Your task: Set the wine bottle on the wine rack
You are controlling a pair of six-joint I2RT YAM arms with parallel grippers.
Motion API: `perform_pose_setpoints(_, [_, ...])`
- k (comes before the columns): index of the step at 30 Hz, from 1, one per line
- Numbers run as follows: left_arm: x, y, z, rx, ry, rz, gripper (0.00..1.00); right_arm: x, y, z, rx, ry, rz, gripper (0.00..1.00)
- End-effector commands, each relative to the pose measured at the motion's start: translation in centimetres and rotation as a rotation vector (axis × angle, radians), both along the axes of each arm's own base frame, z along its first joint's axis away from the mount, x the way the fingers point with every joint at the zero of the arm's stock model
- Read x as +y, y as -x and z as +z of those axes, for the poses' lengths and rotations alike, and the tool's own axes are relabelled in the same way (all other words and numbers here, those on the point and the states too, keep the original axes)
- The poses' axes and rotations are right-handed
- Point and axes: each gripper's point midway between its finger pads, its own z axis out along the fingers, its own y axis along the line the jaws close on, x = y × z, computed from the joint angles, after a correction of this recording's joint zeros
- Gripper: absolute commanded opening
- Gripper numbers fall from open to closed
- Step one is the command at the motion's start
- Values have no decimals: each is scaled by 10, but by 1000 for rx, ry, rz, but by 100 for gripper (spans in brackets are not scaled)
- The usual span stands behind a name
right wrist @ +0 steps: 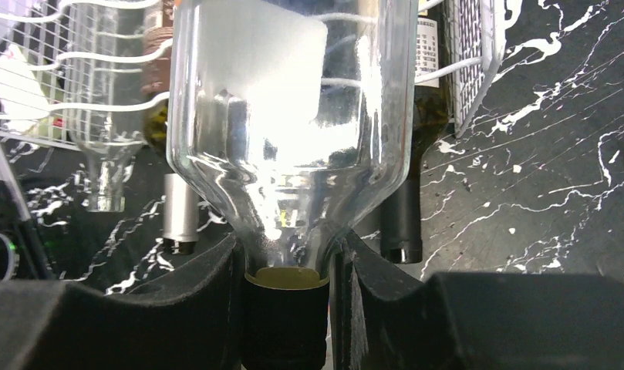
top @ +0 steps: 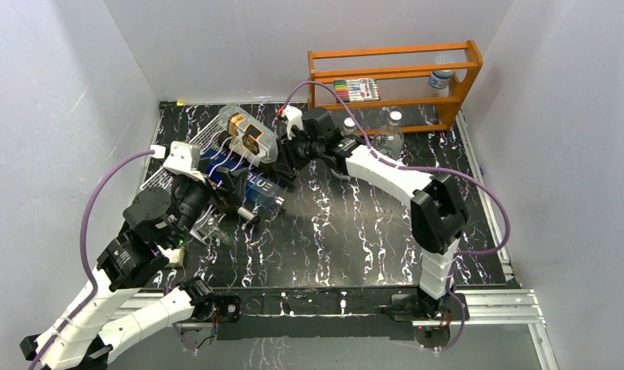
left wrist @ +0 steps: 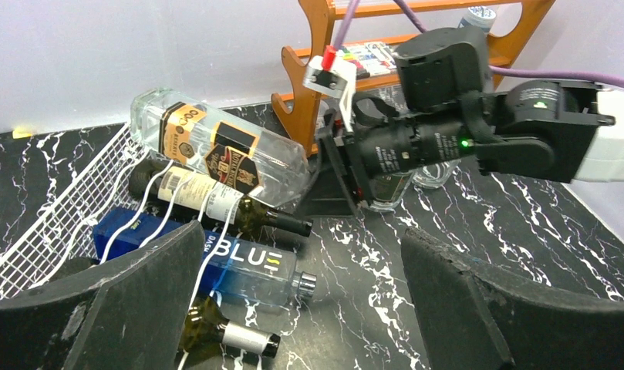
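Black marbled table [top: 355, 231], white walls [top: 62, 92]: the right gripper [right wrist: 287, 270] clamps the neck of a clear wine bottle [left wrist: 216, 150] lying atop the wine rack [left wrist: 54, 223] and its stacked bottles [left wrist: 208, 196], apparently to place it there. The left gripper [left wrist: 297, 254] hangs wide open, empty.

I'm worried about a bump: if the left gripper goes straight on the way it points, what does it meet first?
Most likely the right arm, which reaches across ahead of the open left gripper; the dark green bottle and the blue bottle lie well below. Depth is unclear here.
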Motion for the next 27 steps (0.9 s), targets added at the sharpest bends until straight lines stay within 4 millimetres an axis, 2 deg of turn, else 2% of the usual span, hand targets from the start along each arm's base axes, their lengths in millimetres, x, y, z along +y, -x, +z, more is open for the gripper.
perform_pose_setpoints(1, [1, 4, 15, -9, 13, -10, 98, 30, -29, 89, -276, -154, 50, 0])
perform_pose_setpoints(5, [-3, 4, 14, 2, 14, -24, 98, 39, -45, 81, -287, -117, 45, 0])
perform_pose_setpoints(16, [-4, 5, 3, 42, 18, -24, 98, 48, -63, 50, -247, -18, 43, 0])
perform_pose_setpoints(24, [-6, 4, -2, 52, 8, -30, 98, 46, -64, 30, -207, 67, 69, 25])
perform_pose_setpoints(27, [-11, 6, -2, 53, -3, -62, 98, 44, -62, 25, -194, 78, 73, 39])
